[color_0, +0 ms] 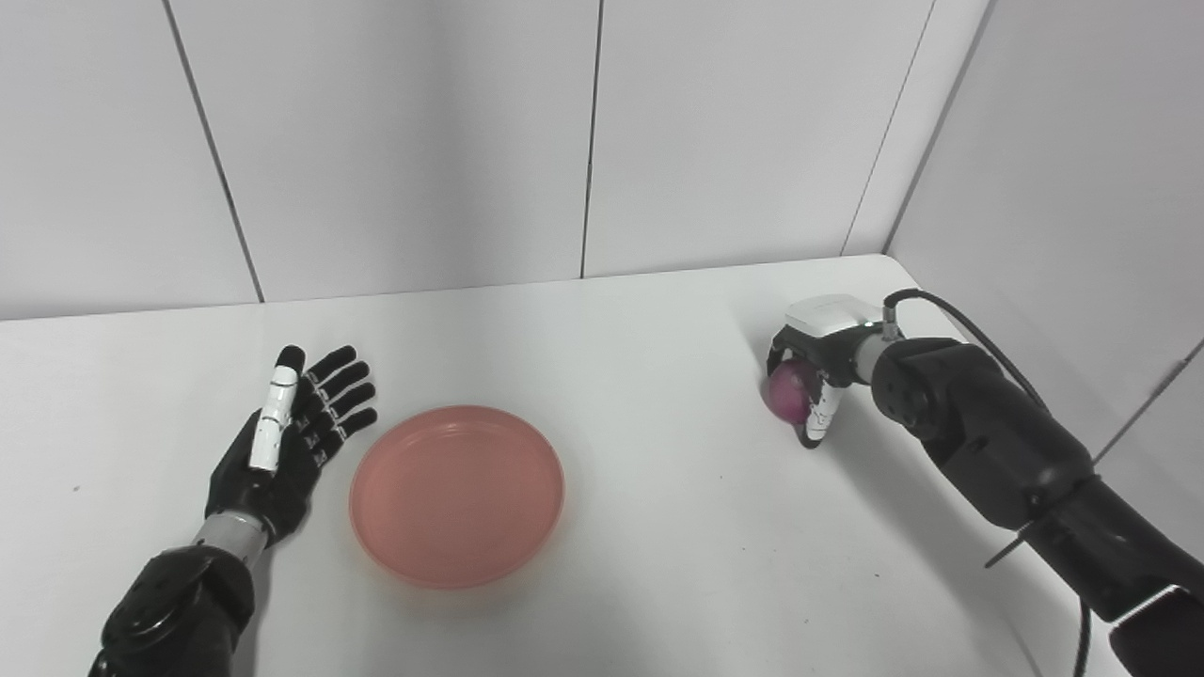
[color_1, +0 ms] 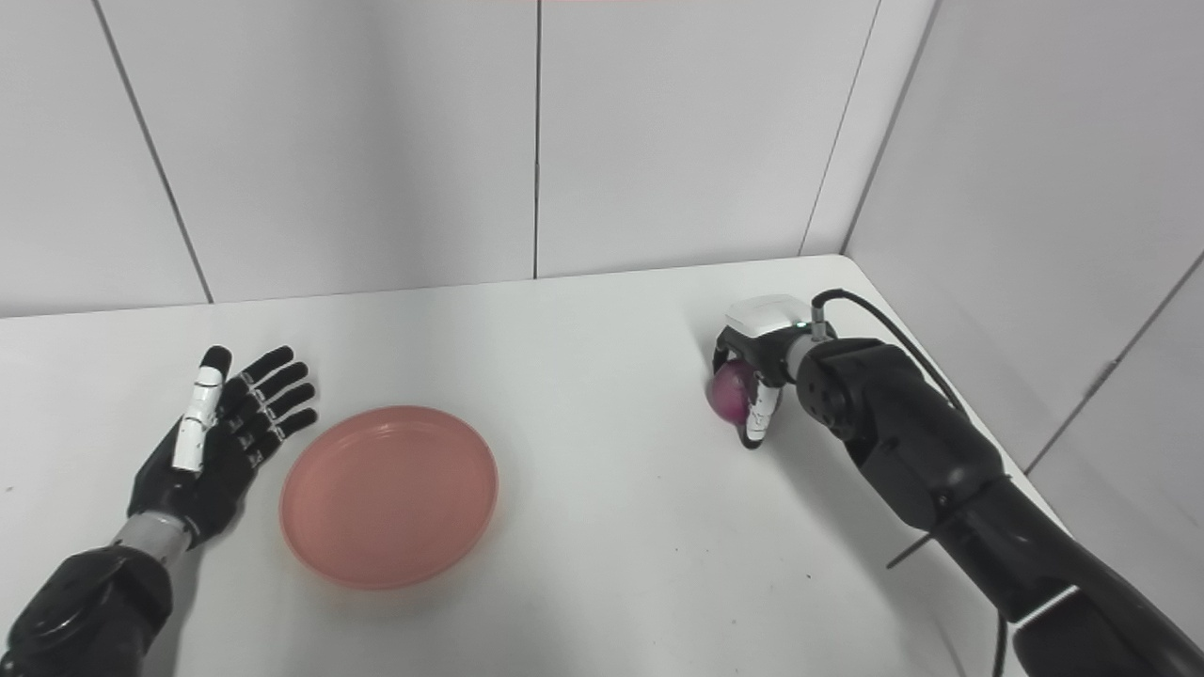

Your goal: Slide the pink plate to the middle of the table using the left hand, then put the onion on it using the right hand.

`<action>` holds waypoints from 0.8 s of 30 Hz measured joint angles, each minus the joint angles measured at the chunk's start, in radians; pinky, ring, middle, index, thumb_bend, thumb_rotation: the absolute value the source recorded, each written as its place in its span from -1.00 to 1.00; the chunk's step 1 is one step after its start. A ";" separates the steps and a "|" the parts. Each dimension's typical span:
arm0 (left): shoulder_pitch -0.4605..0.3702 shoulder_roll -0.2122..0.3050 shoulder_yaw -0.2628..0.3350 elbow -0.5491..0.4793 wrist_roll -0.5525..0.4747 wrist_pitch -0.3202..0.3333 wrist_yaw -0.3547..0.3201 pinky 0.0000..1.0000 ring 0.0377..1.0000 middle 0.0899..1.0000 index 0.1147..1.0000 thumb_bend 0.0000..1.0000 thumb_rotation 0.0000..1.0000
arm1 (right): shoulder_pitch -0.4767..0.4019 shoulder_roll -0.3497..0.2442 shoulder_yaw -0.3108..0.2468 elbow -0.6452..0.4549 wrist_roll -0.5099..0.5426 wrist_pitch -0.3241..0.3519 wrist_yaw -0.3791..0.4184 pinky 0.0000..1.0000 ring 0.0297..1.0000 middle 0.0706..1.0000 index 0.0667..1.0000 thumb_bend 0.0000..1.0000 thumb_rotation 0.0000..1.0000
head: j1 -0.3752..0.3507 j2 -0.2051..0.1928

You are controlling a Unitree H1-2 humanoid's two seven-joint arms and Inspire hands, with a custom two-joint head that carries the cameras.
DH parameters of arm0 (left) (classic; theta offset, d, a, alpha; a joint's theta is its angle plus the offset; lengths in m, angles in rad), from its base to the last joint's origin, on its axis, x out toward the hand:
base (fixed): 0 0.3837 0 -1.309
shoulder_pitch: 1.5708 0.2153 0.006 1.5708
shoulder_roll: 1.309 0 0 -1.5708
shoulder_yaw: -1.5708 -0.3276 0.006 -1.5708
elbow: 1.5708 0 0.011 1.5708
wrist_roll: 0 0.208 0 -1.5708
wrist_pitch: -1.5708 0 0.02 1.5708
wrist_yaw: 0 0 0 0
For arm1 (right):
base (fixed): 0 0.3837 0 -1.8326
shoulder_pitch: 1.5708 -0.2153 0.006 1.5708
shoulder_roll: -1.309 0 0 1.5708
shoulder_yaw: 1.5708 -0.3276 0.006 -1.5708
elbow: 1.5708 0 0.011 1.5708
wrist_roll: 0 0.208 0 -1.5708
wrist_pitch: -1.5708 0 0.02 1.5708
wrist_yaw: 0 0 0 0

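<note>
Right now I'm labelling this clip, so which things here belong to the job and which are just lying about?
Job:
plate, empty
onion, in the right robot hand
left robot hand, open beside the plate

Lying about:
nothing loose that I can see; only the table and wall panels

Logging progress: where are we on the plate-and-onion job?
Slide looks done: pink plate sits near mid-table, left robot hand open beside it. In hand: right robot hand wrapped around the onion at the far right. Left: carry it over, set it on the plate.
</note>
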 measured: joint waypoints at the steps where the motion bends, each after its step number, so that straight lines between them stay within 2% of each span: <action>1: 0.000 0.000 0.000 0.000 0.000 0.000 0.000 0.68 0.71 0.68 0.53 0.27 0.74 | 0.000 0.000 0.000 0.000 0.000 0.000 0.000 -0.23 -0.11 -0.10 0.27 0.12 -1.00 | 0.002 0.000; 5: 0.000 0.000 0.001 0.000 0.000 0.000 0.000 0.67 0.71 0.68 0.54 0.26 0.72 | 0.000 0.000 0.000 0.001 0.002 -0.009 -0.002 -0.24 -0.12 -0.16 0.05 0.06 -0.99 | 0.000 -0.002; 9: 0.000 0.000 -0.001 0.000 0.000 0.000 0.000 0.67 0.71 0.68 0.54 0.27 0.74 | 0.000 0.000 0.000 0.004 0.007 -0.029 -0.004 -0.32 -0.20 -0.19 0.00 0.05 -0.98 | 0.000 -0.002; 12: 0.000 0.001 -0.001 0.001 0.000 0.000 0.000 0.66 0.70 0.68 0.54 0.27 0.74 | -0.003 -0.001 0.000 0.012 0.013 -0.043 -0.005 -0.36 -0.25 -0.14 -0.07 0.05 -0.98 | 0.000 -0.002; 16: -0.001 0.001 -0.002 0.002 0.001 0.000 0.000 0.64 0.69 0.67 0.53 0.28 0.74 | -0.003 -0.002 -0.002 0.015 0.019 -0.052 -0.005 -0.39 -0.29 -0.14 -0.08 0.05 -0.99 | 0.000 -0.002; 24: -0.005 0.001 -0.002 0.009 0.003 -0.003 0.000 0.64 0.70 0.67 0.54 0.28 0.73 | -0.003 -0.007 -0.002 0.006 0.024 -0.053 0.006 -0.29 -0.16 -0.14 -0.06 0.05 -0.99 | -0.003 -0.003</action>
